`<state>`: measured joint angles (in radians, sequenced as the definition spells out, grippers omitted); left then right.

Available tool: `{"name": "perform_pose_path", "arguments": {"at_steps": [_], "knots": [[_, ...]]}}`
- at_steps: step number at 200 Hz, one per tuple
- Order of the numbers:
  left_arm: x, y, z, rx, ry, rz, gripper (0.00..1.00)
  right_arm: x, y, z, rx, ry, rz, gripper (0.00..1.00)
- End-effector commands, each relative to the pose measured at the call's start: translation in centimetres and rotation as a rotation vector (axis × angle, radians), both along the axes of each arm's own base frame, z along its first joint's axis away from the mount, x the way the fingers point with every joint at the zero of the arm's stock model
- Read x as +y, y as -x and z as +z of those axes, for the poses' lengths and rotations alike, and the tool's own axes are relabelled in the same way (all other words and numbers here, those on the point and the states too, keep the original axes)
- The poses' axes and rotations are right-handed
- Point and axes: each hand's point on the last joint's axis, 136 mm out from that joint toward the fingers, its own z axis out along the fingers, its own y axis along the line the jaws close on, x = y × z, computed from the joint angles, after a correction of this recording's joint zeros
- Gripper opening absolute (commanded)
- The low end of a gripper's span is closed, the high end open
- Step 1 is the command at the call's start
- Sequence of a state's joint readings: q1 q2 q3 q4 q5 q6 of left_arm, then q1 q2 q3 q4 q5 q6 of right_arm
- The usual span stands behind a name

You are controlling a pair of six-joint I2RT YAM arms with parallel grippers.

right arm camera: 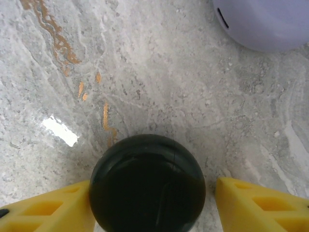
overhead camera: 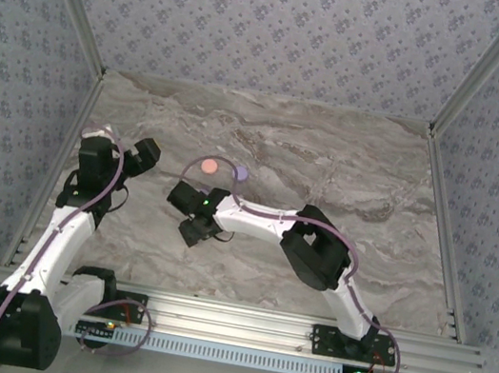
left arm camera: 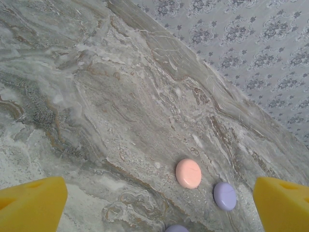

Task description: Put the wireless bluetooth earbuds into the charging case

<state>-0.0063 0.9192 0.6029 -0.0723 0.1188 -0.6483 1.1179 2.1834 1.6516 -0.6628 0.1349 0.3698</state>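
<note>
Left hand (left arm camera: 157, 205): released, fingers spread wide over the bench (left arm camera: 96, 96).
Right hand (right arm camera: 157, 209): unclenched, fingers straddling the black charging case (right arm camera: 147, 181).
Black charging case: lying on the bench, lavender case (right arm camera: 265, 21) near.
Pink case (left arm camera: 188, 173): flat on the bench.

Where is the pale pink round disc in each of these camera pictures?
Top external: the pale pink round disc lies left of centre on the grey marble table.
Left wrist: the disc sits lower middle, right of centre.
Right wrist: a black round object sits bottom centre on that marble.
Shared landmark: the lavender round disc just beside the pink one, in the top and left wrist views.
</note>
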Motion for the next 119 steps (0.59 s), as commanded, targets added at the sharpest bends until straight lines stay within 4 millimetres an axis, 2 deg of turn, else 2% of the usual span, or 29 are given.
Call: {"name": "perform_pose_path", "arguments": {"at_steps": [1,29,47,76,104,119], "knots": [[-0.1,-0.2,0.4,-0.010,0.015,-0.007,0.98,-1.4,0.4,-0.3,0.032,0.036,-0.008,0.61],[-0.3,-0.2,0.6,-0.014,0.017,-0.020,0.99,-1.3,0.1,0.1,0.027,0.009,-0.005,0.50],[-0.8,-0.2,0.9,-0.026,0.015,-0.051,0.98,-1.3,-0.4,1.2,-0.005,-0.039,0.002,0.49],[-2.4,-0.2,2.3,-0.061,0.016,-0.156,0.97,-2.0,-2.0,5.5,-0.153,-0.096,0.078,0.49],[-4.8,0.1,4.1,-0.105,0.038,-0.312,0.94,-4.4,-3.3,10.6,-0.339,-0.127,0.174,0.48],[-6.8,0.4,5.3,-0.133,0.068,-0.427,0.93,-5.9,-3.8,13.5,-0.448,-0.150,0.222,0.48]]}}
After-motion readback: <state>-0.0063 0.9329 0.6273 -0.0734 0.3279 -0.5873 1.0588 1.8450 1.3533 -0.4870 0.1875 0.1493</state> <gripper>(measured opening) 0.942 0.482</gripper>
